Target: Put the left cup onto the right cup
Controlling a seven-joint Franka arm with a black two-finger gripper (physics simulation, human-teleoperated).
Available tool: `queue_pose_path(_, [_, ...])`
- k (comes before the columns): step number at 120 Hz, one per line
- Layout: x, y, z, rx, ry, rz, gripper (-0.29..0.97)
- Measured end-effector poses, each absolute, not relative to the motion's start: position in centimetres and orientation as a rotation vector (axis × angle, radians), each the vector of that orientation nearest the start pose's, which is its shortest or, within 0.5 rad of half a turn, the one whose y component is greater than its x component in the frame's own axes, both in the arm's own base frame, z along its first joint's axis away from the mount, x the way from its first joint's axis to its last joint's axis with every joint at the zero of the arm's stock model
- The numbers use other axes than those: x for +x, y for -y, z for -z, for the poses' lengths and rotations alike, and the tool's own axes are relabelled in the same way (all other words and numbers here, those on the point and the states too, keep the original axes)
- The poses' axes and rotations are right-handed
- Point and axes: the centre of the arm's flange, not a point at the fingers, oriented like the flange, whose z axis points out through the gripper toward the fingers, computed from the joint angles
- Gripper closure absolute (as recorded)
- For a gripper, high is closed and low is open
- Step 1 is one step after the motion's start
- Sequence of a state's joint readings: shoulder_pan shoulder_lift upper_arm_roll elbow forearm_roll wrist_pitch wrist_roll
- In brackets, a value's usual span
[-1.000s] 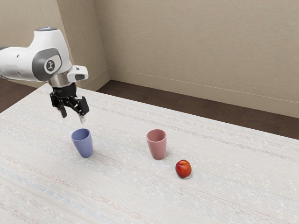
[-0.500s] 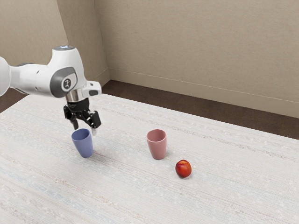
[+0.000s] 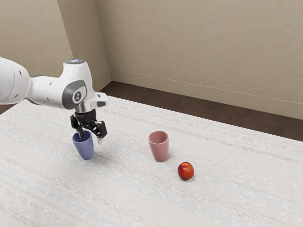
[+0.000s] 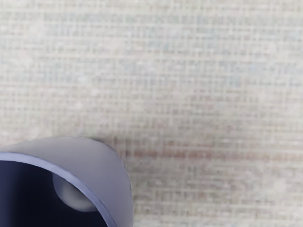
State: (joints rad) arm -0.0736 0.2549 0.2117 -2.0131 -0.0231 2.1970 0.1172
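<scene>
Blue cup (image 3: 84,147) stands upright on the table (image 3: 142,198), pink cup (image 3: 158,145) at its 3 o'clock in the exterior view, while the open, empty gripper (image 3: 90,135) straddles its rim, apparently to pinch the wall.

Blue cup (image 3: 84,147) is showing periwinkle, pink cup (image 3: 158,145) dusty rose, fruit (image 3: 186,170) is glowing red-orange, table (image 3: 213,198) is running pale and streaky.

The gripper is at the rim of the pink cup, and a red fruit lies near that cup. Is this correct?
No. The exterior view shows the gripper at the rim of the blue cup; the red fruit does lie near the pink cup.
</scene>
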Motion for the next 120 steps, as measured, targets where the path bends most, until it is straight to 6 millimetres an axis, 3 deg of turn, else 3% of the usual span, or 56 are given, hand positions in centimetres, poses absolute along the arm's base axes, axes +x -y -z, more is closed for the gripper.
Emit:
queue_pose_path(30, [58.4,-8.4,-30.3,-3.106,0.069,-0.121,0.02])
queue_pose_path(53, [58.5,-8.4,-30.5,-3.105,0.068,-0.107,0.47])
queue_pose_path(71, [58.5,-8.4,-30.6,-3.104,0.065,-0.104,0.66])
queue_pose_path(107, [58.5,-8.5,-30.8,-3.103,0.064,-0.100,0.76])
queue_pose_path(120, [58.2,-8.5,-32.1,-3.107,0.066,-0.075,0.77])
